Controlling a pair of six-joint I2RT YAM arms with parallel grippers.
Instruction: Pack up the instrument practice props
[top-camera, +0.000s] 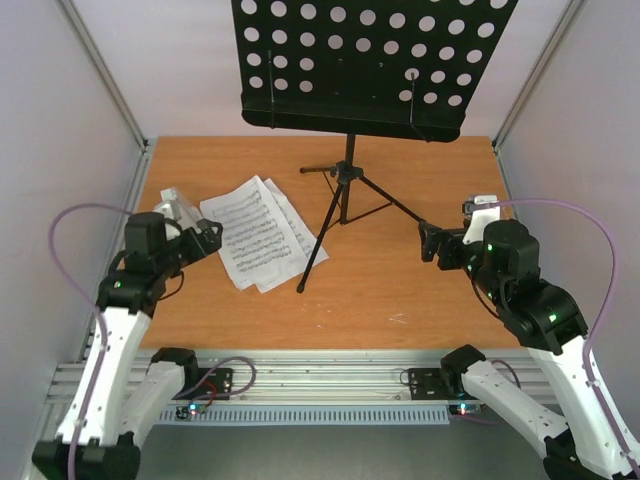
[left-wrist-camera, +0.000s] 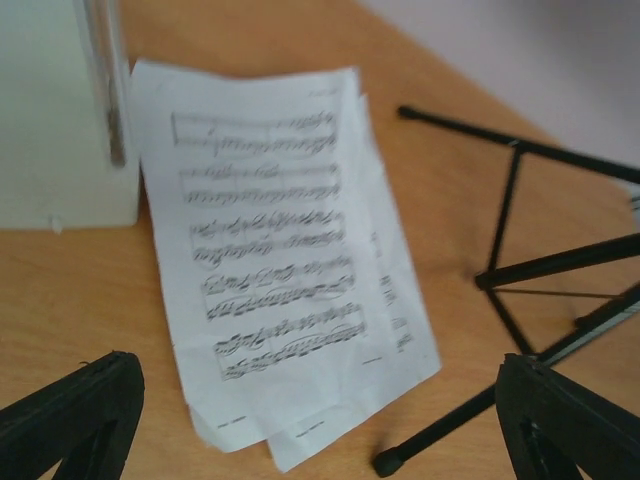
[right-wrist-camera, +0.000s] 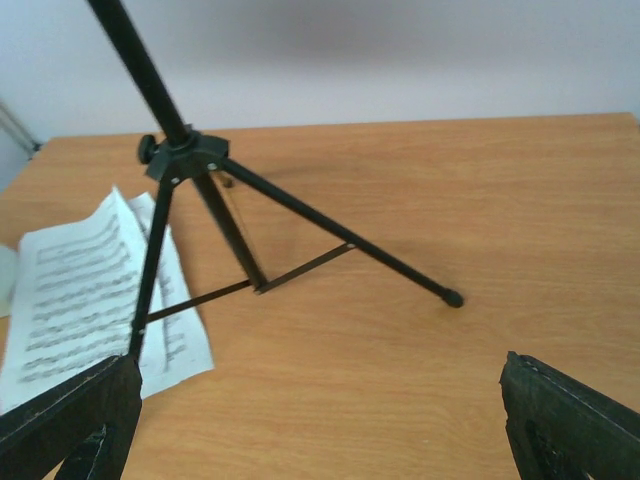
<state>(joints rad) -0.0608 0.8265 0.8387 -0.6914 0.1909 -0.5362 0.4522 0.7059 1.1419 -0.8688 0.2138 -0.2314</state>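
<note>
The sheet-music pages (left-wrist-camera: 280, 270) are probably light, thin and floppy. They lie flat on the worktop (left-wrist-camera: 90, 290), so grip them at a free edge. They sit just ahead of the left claw (left-wrist-camera: 320, 415), which is spread wide and empty. The metronome (left-wrist-camera: 60, 120) stands ahead-left. The music stand (right-wrist-camera: 200, 160) stands ahead of the right claw (right-wrist-camera: 320, 420), which is also wide open and empty.
</note>
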